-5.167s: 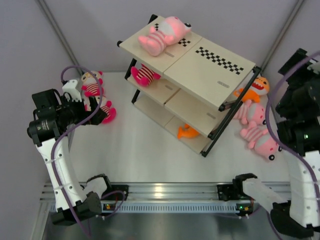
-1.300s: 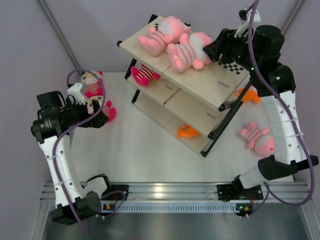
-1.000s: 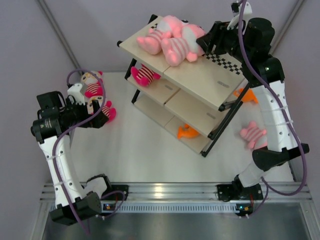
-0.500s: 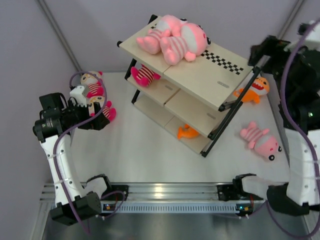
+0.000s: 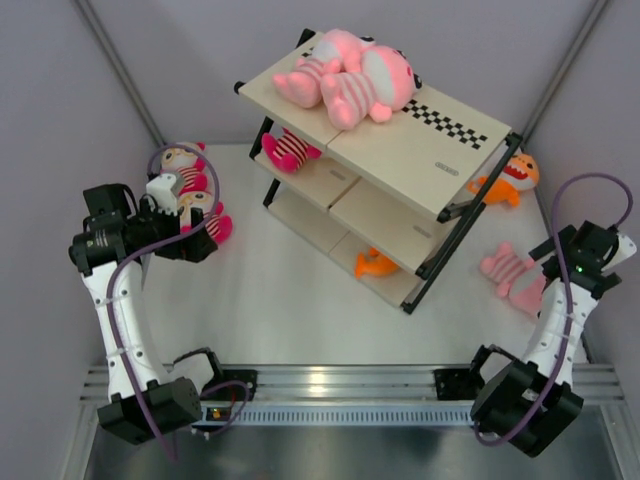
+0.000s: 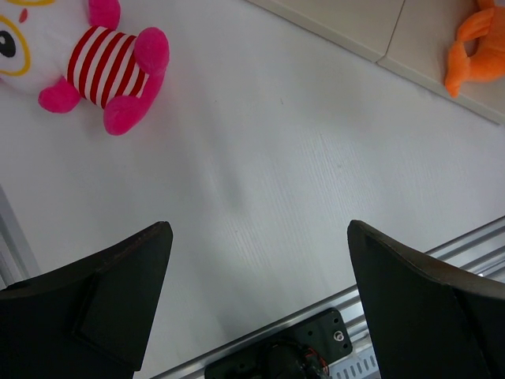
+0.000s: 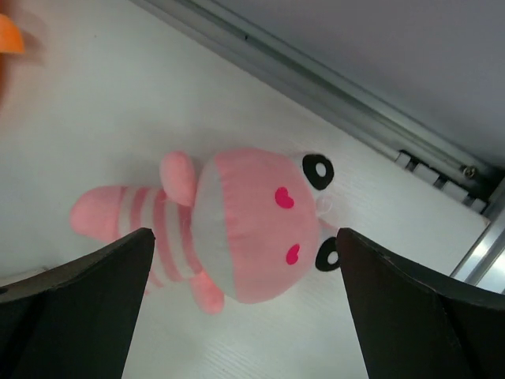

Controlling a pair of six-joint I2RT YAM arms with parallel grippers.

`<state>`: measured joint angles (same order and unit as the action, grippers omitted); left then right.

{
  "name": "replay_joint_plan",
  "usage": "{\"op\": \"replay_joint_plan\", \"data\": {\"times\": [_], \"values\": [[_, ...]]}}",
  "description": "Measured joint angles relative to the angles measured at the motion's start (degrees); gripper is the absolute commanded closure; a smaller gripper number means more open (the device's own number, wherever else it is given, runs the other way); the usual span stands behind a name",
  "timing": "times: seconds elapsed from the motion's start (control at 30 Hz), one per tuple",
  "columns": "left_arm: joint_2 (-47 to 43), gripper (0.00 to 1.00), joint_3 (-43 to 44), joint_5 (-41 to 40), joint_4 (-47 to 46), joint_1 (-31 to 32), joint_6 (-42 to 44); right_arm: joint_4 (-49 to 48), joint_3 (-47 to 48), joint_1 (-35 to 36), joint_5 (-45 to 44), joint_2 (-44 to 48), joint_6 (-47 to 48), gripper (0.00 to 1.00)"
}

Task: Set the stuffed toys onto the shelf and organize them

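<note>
one pale-pink toy (image 5: 505, 270) lies, feet seemingly toward the shelf (image 5: 420, 150).

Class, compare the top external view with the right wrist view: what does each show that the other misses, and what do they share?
Only the top view: the shelf, two pale-pink toys on top of it, and hot-pink toys at left. Only the wrist view: the right fingers spread apart, and the heart cheeks of the table toy. Both: the table toy, pale pink, lying at right.
</note>
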<state>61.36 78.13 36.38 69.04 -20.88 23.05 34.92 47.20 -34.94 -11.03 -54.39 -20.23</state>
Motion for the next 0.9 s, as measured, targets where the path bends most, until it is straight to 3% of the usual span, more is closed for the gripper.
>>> {"op": "replay_joint_plan", "data": {"times": [0.23,0.47,0.57,0.6,0.67,0.7,0.73,0.9], "values": [[0.0,0.01,-0.1,-0.4,0.0,0.0,1.8,-3.3,-3.7,-0.5,2.6,-3.7,-6.7,0.02],[-0.1,0.01,-0.6,-0.6,0.0,0.0,2.5,-6.8,-10.2,-0.5,3.6,-3.7,-9.3,0.12],[-0.1,0.01,-0.6,-1.3,0.0,0.0,2.7,-8.5,-12.0,-0.5,4.1,-4.4,-9.9,0.31],[-0.1,0.01,-0.6,-1.5,0.0,0.0,2.8,-9.4,-12.3,-0.5,4.6,-5.3,-10.1,0.54],[-0.1,0.01,-0.6,-1.8,0.0,0.0,2.9,-11.3,-12.9,-0.5,6.3,-7.3,-10.0,0.74],[-0.1,0.01,-0.6,-2.1,0.0,0.0,3.0,-12.0,-13.0,-0.5,7.1,-8.0,-9.9,0.91],[-0.1,0.01,-0.6,-2.5,0.0,0.0,3.1,-12.6,-13.0,-0.5,8.0,-8.3,-9.7,0.99],[-0.1,0.01,-0.6,-4.3,0.0,0.0,3.4,-11.0,-11.9,-0.5,8.8,-4.3,-9.7,1.0]]}}
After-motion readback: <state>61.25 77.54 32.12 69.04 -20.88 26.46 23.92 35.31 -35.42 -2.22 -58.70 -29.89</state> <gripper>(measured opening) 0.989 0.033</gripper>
